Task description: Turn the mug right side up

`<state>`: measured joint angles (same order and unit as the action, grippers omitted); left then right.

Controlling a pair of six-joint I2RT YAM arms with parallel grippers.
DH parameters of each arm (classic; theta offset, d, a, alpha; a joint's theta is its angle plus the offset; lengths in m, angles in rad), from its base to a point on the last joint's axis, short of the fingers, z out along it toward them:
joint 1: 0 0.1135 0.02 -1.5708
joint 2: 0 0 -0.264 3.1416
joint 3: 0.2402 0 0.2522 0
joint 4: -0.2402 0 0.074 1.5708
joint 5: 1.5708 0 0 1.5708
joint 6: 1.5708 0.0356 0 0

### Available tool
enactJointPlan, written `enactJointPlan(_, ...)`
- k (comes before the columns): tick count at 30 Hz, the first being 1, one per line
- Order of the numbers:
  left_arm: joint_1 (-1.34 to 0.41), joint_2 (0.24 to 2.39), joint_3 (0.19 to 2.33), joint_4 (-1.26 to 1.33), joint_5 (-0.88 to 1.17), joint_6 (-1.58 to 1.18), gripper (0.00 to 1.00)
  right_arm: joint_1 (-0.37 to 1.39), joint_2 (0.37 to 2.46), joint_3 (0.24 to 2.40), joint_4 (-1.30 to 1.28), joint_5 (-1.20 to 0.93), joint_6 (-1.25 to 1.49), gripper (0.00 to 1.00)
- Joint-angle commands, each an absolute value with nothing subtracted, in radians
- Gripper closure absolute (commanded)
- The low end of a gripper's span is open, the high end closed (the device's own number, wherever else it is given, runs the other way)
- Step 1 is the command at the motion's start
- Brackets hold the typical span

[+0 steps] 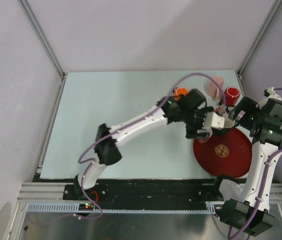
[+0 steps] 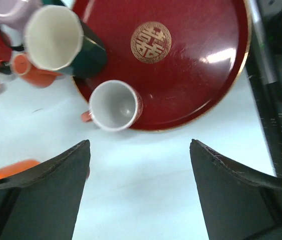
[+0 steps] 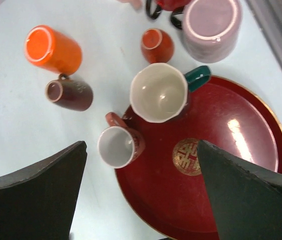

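Note:
A small red mug with a white inside (image 2: 114, 105) stands upright on the near rim of the round red tray (image 2: 196, 90), mouth up, handle pointing off the tray. It also shows in the right wrist view (image 3: 119, 145). My left gripper (image 2: 139, 145) is open and empty over bare table just short of this mug. My right gripper (image 3: 142, 145) is open and empty, hovering above the mug and the tray (image 3: 231, 165). In the top view the left gripper (image 1: 201, 129) and the right gripper (image 1: 229, 119) meet over the tray's far edge (image 1: 231, 155), hiding the mug.
A green mug with a white inside (image 3: 160, 92) stands upright on the tray. A pink mug (image 3: 212, 27) sits bottom up beyond it. A small orange cup (image 3: 157, 45), a brown mug (image 3: 70, 94) and an orange cup (image 3: 53, 50) stand on the table. A frame post rises at the right.

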<state>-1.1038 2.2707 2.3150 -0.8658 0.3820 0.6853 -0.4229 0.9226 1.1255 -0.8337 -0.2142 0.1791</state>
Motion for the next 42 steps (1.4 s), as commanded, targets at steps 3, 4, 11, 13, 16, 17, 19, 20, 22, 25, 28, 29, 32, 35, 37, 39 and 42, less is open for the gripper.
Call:
enactJointPlan(3, -0.927, 1.903, 2.174, -0.948, 0.545, 0.532, 0.16, -0.315, 0.906, 1.100, -0.860, -0.377, 0.072, 0.09)
enactJointPlan(4, -0.898, 1.861, 2.107, -0.951, 0.530, 0.524, 0.16, -0.257, 0.910, 1.094, -0.866, -0.371, 0.045, 0.10)
enactJointPlan(11, -0.722, 1.584, 1.731, -0.953, 0.412, 0.487, 0.15, 0.258, 0.993, 1.010, -0.894, -0.039, -0.179, 0.26)
enactJointPlan(13, -0.673, 1.523, 1.657, -0.952, 0.407, 0.473, 0.15, 0.305, 1.039, 1.001, -0.895, -0.013, -0.213, 0.36)
enactJointPlan(16, -0.625, 1.448, 1.565, -0.944, 0.371, 0.454, 0.15, 0.346, 1.118, 0.999, -0.903, 0.064, -0.235, 0.40)
enactJointPlan(17, -0.611, 1.430, 1.542, -0.938, 0.353, 0.448, 0.15, 0.353, 1.139, 0.998, -0.903, 0.083, -0.238, 0.40)
enactJointPlan(19, -0.592, 1.388, 1.488, -0.924, 0.331, 0.445, 0.15, 0.361, 1.181, 0.997, -0.892, 0.105, -0.240, 0.42)
enactJointPlan(20, -0.583, 1.365, 1.462, -0.914, 0.327, 0.447, 0.15, 0.366, 1.200, 0.997, -0.880, 0.113, -0.240, 0.43)
enactJointPlan(22, -0.568, 1.333, 1.421, -0.899, 0.326, 0.452, 0.15, 0.372, 1.230, 0.996, -0.854, 0.121, -0.240, 0.47)
enactJointPlan(25, -0.553, 1.305, 1.393, -0.886, 0.331, 0.452, 0.15, 0.373, 1.270, 0.992, -0.817, 0.133, -0.247, 0.52)
enactJointPlan(28, -0.539, 1.285, 1.386, -0.880, 0.345, 0.452, 0.15, 0.368, 1.315, 0.977, -0.778, 0.131, -0.259, 0.59)
enactJointPlan(29, -0.534, 1.280, 1.386, -0.879, 0.349, 0.452, 0.15, 0.365, 1.329, 0.971, -0.766, 0.129, -0.262, 0.61)
enactJointPlan(32, -0.523, 1.267, 1.382, -0.876, 0.361, 0.450, 0.15, 0.345, 1.356, 0.965, -0.746, 0.122, -0.264, 0.66)
enactJointPlan(35, -0.513, 1.257, 1.373, -0.876, 0.369, 0.450, 0.15, 0.317, 1.357, 0.964, -0.736, 0.111, -0.263, 0.72)
enactJointPlan(37, -0.508, 1.255, 1.368, -0.876, 0.373, 0.450, 0.15, 0.293, 1.351, 0.961, -0.721, 0.101, -0.266, 0.78)
enactJointPlan(39, -0.504, 1.255, 1.367, -0.874, 0.377, 0.448, 0.15, 0.273, 1.345, 0.959, -0.701, 0.079, -0.273, 0.84)
enactJointPlan(42, -0.500, 1.258, 1.369, -0.874, 0.391, 0.448, 0.15, 0.254, 1.347, 0.958, -0.675, 0.065, -0.286, 0.87)
